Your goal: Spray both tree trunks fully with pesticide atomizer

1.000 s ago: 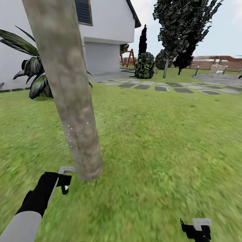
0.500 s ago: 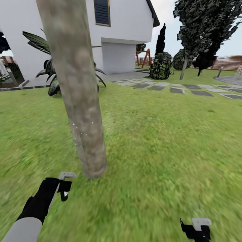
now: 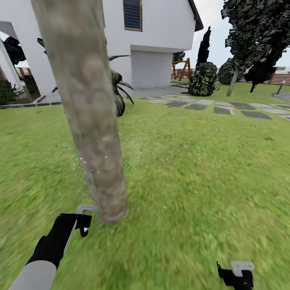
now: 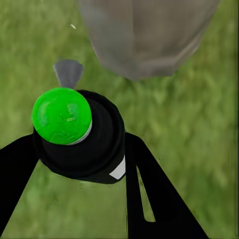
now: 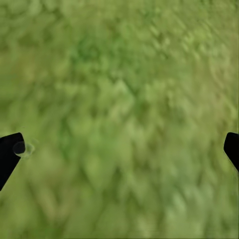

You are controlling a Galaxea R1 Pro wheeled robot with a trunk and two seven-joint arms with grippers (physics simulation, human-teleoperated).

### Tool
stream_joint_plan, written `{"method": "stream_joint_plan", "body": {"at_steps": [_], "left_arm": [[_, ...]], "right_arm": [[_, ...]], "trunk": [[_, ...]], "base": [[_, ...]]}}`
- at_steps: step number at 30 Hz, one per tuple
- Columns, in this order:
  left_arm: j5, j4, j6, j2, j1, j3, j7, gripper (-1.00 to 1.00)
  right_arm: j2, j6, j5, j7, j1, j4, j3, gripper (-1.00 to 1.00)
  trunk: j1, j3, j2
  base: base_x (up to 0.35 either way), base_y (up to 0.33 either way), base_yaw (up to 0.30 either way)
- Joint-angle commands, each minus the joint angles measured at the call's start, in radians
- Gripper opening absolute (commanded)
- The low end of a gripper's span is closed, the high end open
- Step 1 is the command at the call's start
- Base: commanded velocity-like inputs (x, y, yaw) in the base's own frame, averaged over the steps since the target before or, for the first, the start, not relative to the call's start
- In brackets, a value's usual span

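Swung leftward since a second ago, judging by the white house (image 3: 161,44), palm-like plant (image 3: 119,94) and stepping stones (image 3: 225,108) all sliding across the head view together: camera and base turning, not the garden shifting. Near tree trunk (image 3: 86,108) now looms larger and sits nearer the left gripper (image 3: 84,219), which holds almost the same spot low in the picture. Faint white specks on the trunk's lower bark, likely spray droplets, thin and patchy. Probably repositioning around the trunk to reach uncoated sides; coverage looks far from complete, and the second tree (image 3: 257,36), well apart near the fence (image 3: 274,78), appears untouched.

Pesticide atomizer (image 4: 79,134) pinched between the left gripper's dark fingers (image 4: 149,189), green cap toward the wrist camera, small grey nozzle aimed at the trunk base just beyond. Right gripper (image 3: 237,274) hanging low over bare grass (image 5: 119,99), fingertips (image 5: 10,154) spread wide at the edges of its wrist view, carrying nothing.

Open lawn (image 3: 201,173) all round to the right and ahead, plenty of room for circling. Tightest edge is the trunk itself, just beside the left gripper; risk of brushing the bark with the nozzle if pressed closer. Plant behind the trunk crowds the far side.
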Motion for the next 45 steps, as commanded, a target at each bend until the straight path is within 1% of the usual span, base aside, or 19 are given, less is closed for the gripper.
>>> {"method": "stream_joint_plan", "body": {"at_steps": [1,4,6,9,15,16,17,20,24,37,45], "left_arm": [[-0.001,0.0,0.0,0.0,0.0,0.0,-0.001,-1.0],[-0.004,0.0,0.001,0.002,0.003,0.0,-0.001,-1.0],[-0.003,0.0,0.001,0.008,0.034,0.004,-0.001,-1.0],[-0.001,0.0,0.001,0.007,0.046,0.004,-0.001,-1.0],[0.0,0.0,0.0,0.005,0.048,0.007,-0.001,-1.0],[0.0,-0.001,0.0,0.005,0.048,0.007,-0.001,-1.0],[0.0,-0.001,0.0,0.004,0.048,0.007,-0.001,-1.0],[0.004,-0.002,-0.002,0.0,0.048,0.004,-0.001,-1.0],[0.004,0.0,-0.005,-0.012,0.049,-0.001,-0.001,-1.0],[0.003,-0.001,-0.01,-0.014,0.049,0.001,-0.001,-1.0],[0.001,-0.001,-0.027,-0.014,0.049,0.004,0.001,-1.0]], "right_arm": [[0.0,0.0,0.0,0.0,0.0,0.0,0.0,1.0],[0.0,0.0,0.0,0.0,0.0,0.0,0.0,1.0],[0.0,0.0,0.0,0.0,0.0,0.0,0.0,1.0],[0.001,0.0,0.0,0.0,0.0,0.0,0.001,1.0],[0.001,0.0,0.0,-0.005,0.0,0.0,0.0,1.0],[0.001,0.0,0.0,-0.014,0.0,0.0,0.0,1.0],[0.001,0.0,0.0,-0.04,0.0,0.0,0.001,1.0],[0.001,0.0,0.0,-0.059,0.0,0.0,0.001,1.0],[0.003,0.001,0.0,-0.061,0.0,0.0,0.001,1.0],[0.005,0.002,-0.001,-0.06,0.0,0.0,0.001,1.0],[0.008,0.002,0.0,-0.06,0.0,0.001,0.003,1.0]], "trunk": [[0.0,0.0,0.0],[0.0,0.0,0.0],[0.0,0.0,0.0],[0.0,0.0,0.0],[0.0,0.0,0.0],[0.0,0.0,0.0],[0.0,0.0,0.0],[0.0,0.0,0.0],[0.0,0.0,0.0],[0.0,0.0,0.0],[0.0,0.0,0.0]], "base": [[0.284,-0.162,0.0],[0.222,-0.193,0.0],[0.075,-0.092,0.0],[0.013,-0.019,0.0],[-0.202,-0.083,0.0],[-0.052,-0.03,0.0],[-0.017,-0.01,0.0],[-0.005,-0.003,0.0],[0.0,0.0,-0.025],[-0.001,0.0,-0.258],[-0.301,-0.027,-0.01]]}}
